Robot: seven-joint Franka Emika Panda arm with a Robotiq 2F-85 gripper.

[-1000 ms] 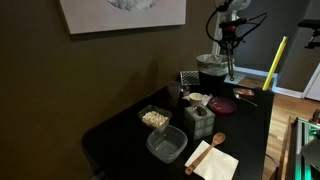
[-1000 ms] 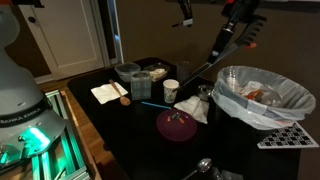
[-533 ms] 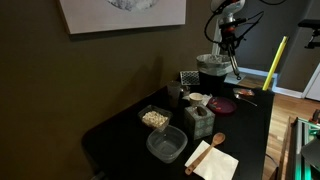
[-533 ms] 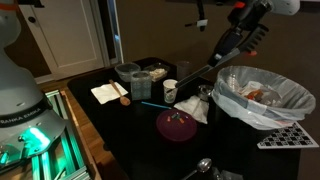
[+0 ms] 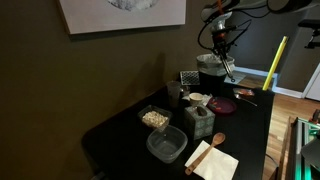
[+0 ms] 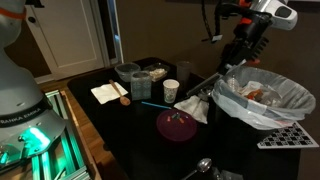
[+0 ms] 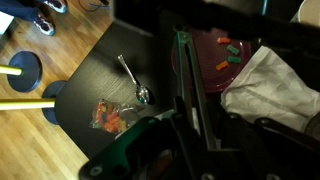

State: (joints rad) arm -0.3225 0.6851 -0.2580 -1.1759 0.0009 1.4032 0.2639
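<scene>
My gripper [image 6: 243, 48] is shut on a long thin dark utensil [image 6: 210, 80]. It slants down from the jaws toward the table beside a bin with a white liner [image 6: 262, 95]. In an exterior view the gripper [image 5: 221, 40] hangs above the same bin [image 5: 211, 66]. In the wrist view the utensil [image 7: 184, 70] runs up from the jaws [image 7: 190, 135], with a green part [image 7: 130, 152] beside them. Below lie a maroon plate [image 7: 225, 58] with small bits on it, a white cloth [image 7: 275, 85], a metal spoon [image 7: 132, 80] and a red-orange wrapper [image 7: 110, 115].
On the black table are the maroon plate [image 6: 178, 125], a white cup [image 6: 171, 91], clear containers [image 6: 128, 73], a napkin with a wooden spoon [image 5: 212, 158], a tub of food [image 5: 154, 118] and a grid tray [image 6: 290, 135]. A yellow pole [image 5: 275, 62] stands on the floor beyond.
My gripper has come down and moved closer to the lined bin, and the long utensil has swung lower with it. The things on the table have not moved.
</scene>
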